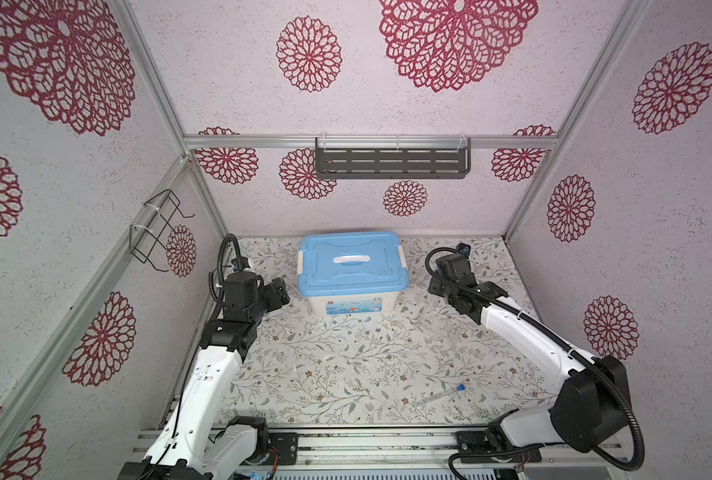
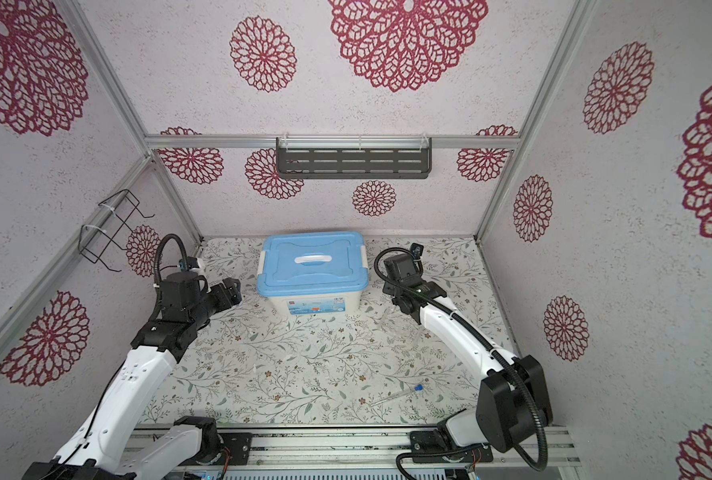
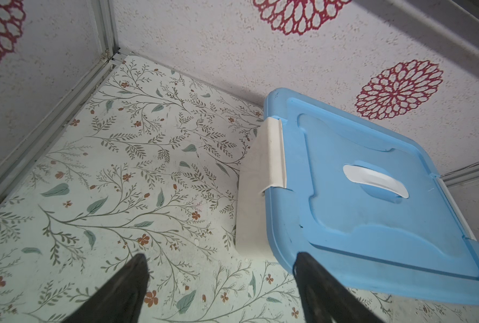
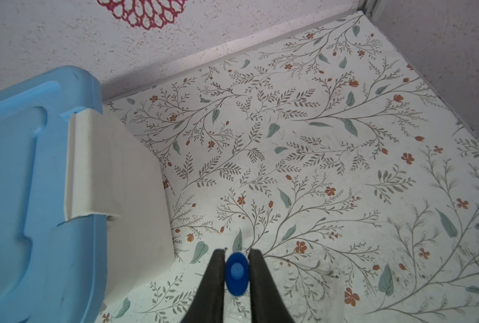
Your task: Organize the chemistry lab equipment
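Tube lies front-right on floral bench, long axis diagonal, blue cap toward back-right; we see right claw clamped on second tube, cap end-on; left claw wide, near bin; red-flowered walls

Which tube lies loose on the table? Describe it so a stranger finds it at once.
Start at the blue-lidded bin at the back, then come to the near edge of the table, right-arm side. A clear tube lies flat there alone; the other blue-capped tube is clamped in the right gripper.

Blue-capped tube in right gripper (snug)
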You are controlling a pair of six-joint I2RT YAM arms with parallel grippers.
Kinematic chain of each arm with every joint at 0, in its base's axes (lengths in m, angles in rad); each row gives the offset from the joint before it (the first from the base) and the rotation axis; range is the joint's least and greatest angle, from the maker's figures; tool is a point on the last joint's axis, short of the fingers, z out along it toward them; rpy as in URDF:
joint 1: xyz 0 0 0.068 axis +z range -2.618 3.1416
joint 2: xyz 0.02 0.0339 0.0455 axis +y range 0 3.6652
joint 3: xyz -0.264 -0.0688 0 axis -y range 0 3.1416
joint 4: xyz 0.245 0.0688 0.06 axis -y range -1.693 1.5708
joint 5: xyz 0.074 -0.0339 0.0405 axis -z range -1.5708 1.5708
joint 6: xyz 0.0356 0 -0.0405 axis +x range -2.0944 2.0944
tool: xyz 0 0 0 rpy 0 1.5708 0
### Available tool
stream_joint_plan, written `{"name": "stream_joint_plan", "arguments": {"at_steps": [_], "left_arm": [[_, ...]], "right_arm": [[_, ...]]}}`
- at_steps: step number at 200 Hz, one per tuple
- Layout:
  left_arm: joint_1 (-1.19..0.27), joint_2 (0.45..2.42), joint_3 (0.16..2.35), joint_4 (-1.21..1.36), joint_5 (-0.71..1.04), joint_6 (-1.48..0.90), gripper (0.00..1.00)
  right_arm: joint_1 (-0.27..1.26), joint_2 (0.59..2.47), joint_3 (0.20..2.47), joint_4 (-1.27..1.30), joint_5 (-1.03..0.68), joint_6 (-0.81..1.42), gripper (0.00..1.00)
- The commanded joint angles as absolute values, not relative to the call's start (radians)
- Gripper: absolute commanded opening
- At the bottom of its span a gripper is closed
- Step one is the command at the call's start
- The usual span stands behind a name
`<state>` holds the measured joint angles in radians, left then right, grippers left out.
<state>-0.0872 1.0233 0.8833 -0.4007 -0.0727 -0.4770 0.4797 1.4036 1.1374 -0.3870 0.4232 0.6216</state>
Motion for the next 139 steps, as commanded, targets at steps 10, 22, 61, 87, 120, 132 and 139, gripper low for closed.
{"name": "stream_joint_plan", "arguments": {"at_steps": [10,22,61,87,120,132,139], "left_arm": [[-0.091,1.029,0.871,-0.370,-0.069,-0.482,0.85],[-0.091,1.028,0.871,-0.370,-0.066,-0.483,0.85],[-0.091,1.029,0.871,-0.370,-0.064,-0.488,0.85],[-0.091,1.029,0.871,-0.370,-0.063,-0.487,0.85],[-0.091,1.026,0.870,-0.371,-0.064,-0.488,0.85],[-0.091,1.028,0.871,-0.371,-0.063,-0.485,0.85],[-0.091,1.027,0.871,-0.371,-0.063,-0.485,0.85]], "right_arm": [[0.489,1.357,1.135,-0.445,0.437,0.644,0.19],[0.488,1.353,1.136,-0.446,0.437,0.649,0.19],[0.492,1.350,1.143,-0.454,0.440,0.656,0.19],[0.496,1.348,1.138,-0.442,0.439,0.656,0.19],[0.502,1.363,1.130,-0.442,0.436,0.659,0.19],[0.506,1.367,1.126,-0.438,0.441,0.655,0.19],[0.505,1.368,1.124,-0.437,0.444,0.652,0.19]]}}
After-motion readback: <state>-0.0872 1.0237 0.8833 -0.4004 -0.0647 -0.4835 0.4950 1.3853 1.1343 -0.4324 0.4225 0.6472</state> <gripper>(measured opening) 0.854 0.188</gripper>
